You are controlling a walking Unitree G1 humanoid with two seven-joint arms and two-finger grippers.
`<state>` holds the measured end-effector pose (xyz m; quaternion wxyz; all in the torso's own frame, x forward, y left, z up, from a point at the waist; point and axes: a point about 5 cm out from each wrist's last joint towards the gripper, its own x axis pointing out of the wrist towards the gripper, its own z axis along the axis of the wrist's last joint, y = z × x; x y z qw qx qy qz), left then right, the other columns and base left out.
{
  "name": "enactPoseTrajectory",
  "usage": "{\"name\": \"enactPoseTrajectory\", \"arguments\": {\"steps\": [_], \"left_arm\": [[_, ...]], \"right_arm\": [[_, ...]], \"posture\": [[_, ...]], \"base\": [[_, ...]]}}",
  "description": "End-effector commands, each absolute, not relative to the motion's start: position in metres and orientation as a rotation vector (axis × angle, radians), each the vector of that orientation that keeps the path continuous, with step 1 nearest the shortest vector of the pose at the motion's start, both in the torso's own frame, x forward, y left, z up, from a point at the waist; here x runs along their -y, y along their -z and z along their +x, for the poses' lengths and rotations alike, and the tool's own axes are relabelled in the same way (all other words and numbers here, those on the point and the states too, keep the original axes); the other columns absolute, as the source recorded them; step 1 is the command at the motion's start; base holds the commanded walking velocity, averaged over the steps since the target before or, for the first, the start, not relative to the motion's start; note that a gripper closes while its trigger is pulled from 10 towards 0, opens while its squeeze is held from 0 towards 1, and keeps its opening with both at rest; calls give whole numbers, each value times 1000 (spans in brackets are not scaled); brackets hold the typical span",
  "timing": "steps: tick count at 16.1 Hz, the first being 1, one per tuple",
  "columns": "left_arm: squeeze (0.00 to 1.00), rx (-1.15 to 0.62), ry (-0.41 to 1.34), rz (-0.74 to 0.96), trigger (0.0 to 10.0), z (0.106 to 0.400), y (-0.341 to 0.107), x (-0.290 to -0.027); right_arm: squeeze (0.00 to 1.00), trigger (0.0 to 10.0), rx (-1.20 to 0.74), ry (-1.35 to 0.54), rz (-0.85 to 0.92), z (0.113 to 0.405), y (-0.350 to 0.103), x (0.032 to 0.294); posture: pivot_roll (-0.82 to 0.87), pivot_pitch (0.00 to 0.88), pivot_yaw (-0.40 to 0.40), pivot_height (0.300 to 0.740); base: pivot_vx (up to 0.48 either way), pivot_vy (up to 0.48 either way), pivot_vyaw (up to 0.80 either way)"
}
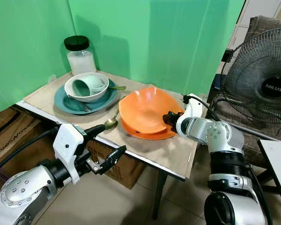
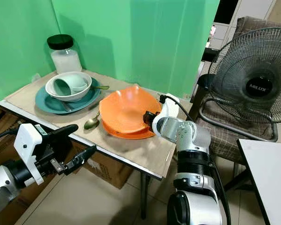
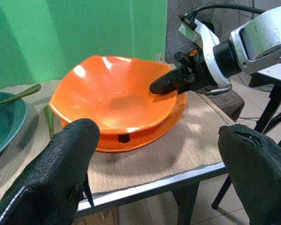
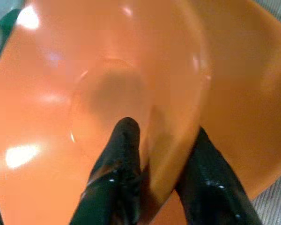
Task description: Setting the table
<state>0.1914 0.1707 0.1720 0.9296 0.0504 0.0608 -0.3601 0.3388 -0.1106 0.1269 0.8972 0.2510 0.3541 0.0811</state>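
Right gripper (image 1: pixel 171 118) pinches the near rim of the orange bowl (image 1: pixel 147 108), one finger inside, bowl tilted on the orange plate (image 1: pixel 150 133); left gripper (image 1: pixel 107 147) wide, idle; next: lift bowl clear.

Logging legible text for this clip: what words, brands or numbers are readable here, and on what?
"MILUX": on the round hub of the standing fan, white letters on black, readable in both eye views.
The jar, bowls, plates and spoon carry no visible print.
Lettering on the cardboard box under the table can be only partly read; no other text or numbers can be read.
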Motion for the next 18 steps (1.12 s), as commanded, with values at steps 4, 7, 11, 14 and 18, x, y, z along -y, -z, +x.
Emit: {"name": "enactPoseTrajectory", "arguments": {"steps": [4,7,11,14,18], "left_arm": [[0,-128,752,118,10000,192,-173,-170],[0,-90,711,135,10000,197,-178,-172],[0,-45,672,146,10000,203,-184,-170],[0,46,595,114,10000,217,-197,-155],[0,78,402,122,10000,240,-199,-153]], "right_arm": [[0,0,-714,-171,542,343,-135,110],[0,0,-581,-180,609,346,-161,119],[0,0,-365,-211,597,342,-193,133],[0,2706,-65,-250,483,310,-235,156],[0,10000,24,-220,409,290,-232,161]], "posture": [[-33,0,2,740],[-34,0,4,740],[-46,0,10,740],[-70,0,28,740],[-91,0,39,740]], "base": [[0,0,0],[0,0,0],[0,0,0],[0,0,0],[0,0,0]]}}
